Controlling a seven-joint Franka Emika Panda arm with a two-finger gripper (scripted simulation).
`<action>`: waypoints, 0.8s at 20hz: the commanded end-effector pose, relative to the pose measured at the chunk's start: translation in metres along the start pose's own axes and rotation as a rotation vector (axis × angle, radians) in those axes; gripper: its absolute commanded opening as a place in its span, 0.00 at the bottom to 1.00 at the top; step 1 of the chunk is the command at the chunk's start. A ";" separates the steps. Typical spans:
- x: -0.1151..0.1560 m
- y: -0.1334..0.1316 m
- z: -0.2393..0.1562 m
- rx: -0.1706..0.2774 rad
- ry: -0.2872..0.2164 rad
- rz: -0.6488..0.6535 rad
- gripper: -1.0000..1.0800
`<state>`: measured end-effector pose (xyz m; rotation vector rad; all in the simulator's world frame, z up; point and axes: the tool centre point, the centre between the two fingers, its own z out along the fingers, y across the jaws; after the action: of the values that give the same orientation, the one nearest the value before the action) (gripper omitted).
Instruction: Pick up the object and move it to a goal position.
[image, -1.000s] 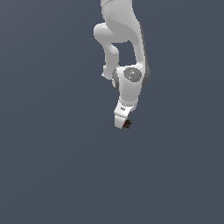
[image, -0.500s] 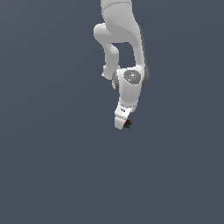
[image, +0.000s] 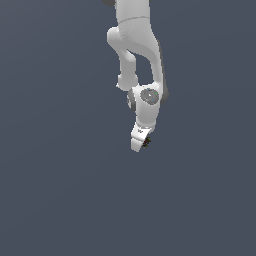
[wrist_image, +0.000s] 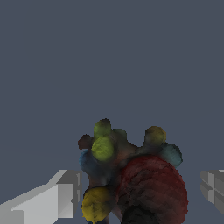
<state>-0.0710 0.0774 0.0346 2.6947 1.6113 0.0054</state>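
Grey backdrop, end effector (image: 142, 143) a little further down the picture, object (image: 146, 142) unmoved.

From my station I have two feeds. The exterior view sits well back from the arm (image: 137, 55) and looks at it from a distance, so the whole white chain fills only the upper middle of the picture and plain grey surrounds it; I cannot tell from this feed whether it looks down or level. The wrist view rides on the arm and faces out along the pincer (wrist_image: 140, 192), very close: its fingers (wrist_image: 48, 199) frame the lower edge. Both feeds share the pincer (image: 142, 141) tip and the object (wrist_image: 131, 175), a mere speck (image: 147, 142) in the far view, large in the near one.
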 end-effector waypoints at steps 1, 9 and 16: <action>-0.001 -0.001 0.005 0.004 -0.002 0.000 0.96; -0.001 -0.001 0.005 0.004 -0.002 0.000 0.00; 0.000 0.002 -0.004 -0.007 0.003 0.001 0.00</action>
<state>-0.0694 0.0766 0.0363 2.6928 1.6076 0.0121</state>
